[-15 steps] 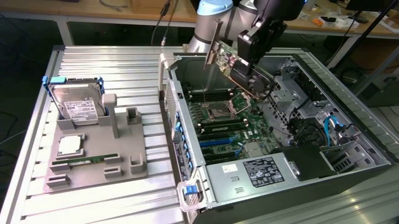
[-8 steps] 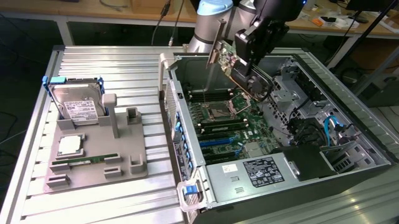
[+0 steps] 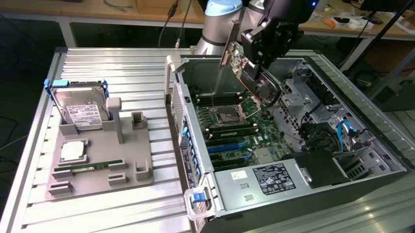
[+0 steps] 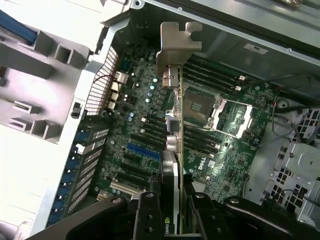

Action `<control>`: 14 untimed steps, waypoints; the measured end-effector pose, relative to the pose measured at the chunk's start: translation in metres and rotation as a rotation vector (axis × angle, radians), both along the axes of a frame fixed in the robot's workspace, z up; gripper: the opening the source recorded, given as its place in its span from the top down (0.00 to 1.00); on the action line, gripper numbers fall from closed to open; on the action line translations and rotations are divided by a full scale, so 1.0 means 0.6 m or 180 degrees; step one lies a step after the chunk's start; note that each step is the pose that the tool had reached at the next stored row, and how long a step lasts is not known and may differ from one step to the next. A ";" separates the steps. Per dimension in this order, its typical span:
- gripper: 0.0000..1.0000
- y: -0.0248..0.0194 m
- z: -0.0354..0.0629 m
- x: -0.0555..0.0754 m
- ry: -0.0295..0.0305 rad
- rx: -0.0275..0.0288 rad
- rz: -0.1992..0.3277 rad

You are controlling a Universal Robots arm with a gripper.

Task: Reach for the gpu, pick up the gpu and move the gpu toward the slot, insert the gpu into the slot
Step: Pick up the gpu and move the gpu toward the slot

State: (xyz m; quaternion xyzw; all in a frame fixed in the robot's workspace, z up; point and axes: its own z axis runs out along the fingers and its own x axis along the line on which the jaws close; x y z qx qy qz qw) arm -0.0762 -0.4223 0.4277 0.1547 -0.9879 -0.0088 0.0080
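**Gpu held in the air over the open case, slot below it and not yet met**

The ribbed aluminium worktop carries everything. On it lies an open computer case, taking up the exterior view's right half. Beside the case, at nine o'clock from it, sits a grey parts holder with a hard drive and a memory stick.

The green motherboard lies flat on the floor of the case. The gpu hangs clear above the motherboard's far end, touching neither the board nor the case walls.

The gripper has it pinched between both fingers, narrowed to the card's thickness. The silvery bracket is at the end away from the gripper.

In the exterior view the board's blue strips lie at about six to seven o'clock from the card, and lower. In the wrist view the card's edge runs across the slot's long line, not along it, so I judge the two are not yet lined up
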 end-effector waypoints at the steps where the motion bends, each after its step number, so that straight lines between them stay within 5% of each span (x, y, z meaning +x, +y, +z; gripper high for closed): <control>1: 0.73 0.0000 0.000 0.000 0.0000 0.0000 -0.0048; 14: 0.73 0.0000 -0.003 0.002 0.0000 0.0000 -0.0620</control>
